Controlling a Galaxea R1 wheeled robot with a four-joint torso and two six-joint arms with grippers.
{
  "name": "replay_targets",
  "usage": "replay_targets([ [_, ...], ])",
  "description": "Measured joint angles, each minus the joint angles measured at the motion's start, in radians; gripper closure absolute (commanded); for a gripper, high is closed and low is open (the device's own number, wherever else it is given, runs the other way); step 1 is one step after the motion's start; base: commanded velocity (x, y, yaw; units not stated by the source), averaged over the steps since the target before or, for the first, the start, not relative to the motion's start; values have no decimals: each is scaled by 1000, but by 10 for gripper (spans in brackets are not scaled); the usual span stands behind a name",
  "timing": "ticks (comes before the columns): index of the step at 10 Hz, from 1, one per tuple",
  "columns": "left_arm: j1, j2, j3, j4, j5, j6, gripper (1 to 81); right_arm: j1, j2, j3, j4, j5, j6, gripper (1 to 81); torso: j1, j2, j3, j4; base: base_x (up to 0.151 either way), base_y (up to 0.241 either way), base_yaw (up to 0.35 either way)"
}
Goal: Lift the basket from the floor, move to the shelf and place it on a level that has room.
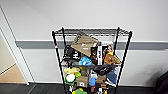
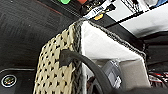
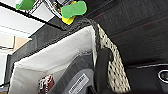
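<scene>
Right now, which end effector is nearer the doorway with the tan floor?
Left, likely. The right wrist camera looks along the basket toward the tan flooring beyond its far end; the left arm is at that end.

The basket [image 2: 53, 75] is showing rough cream wicker and smooth white cloth lining, the shelf [image 1: 91, 32] thin black metal wire, the floor [image 3: 140, 22] matt carpet.

Left claw [image 2: 100, 82] low, right claw [image 3: 100, 85] low
</scene>
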Motion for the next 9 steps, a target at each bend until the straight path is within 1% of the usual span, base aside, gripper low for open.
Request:
replay_targets([
  [9,0,0,0,0,0,0,811,0,4,-2,0,1,0,811,0,0,0,0,115,0,0],
])
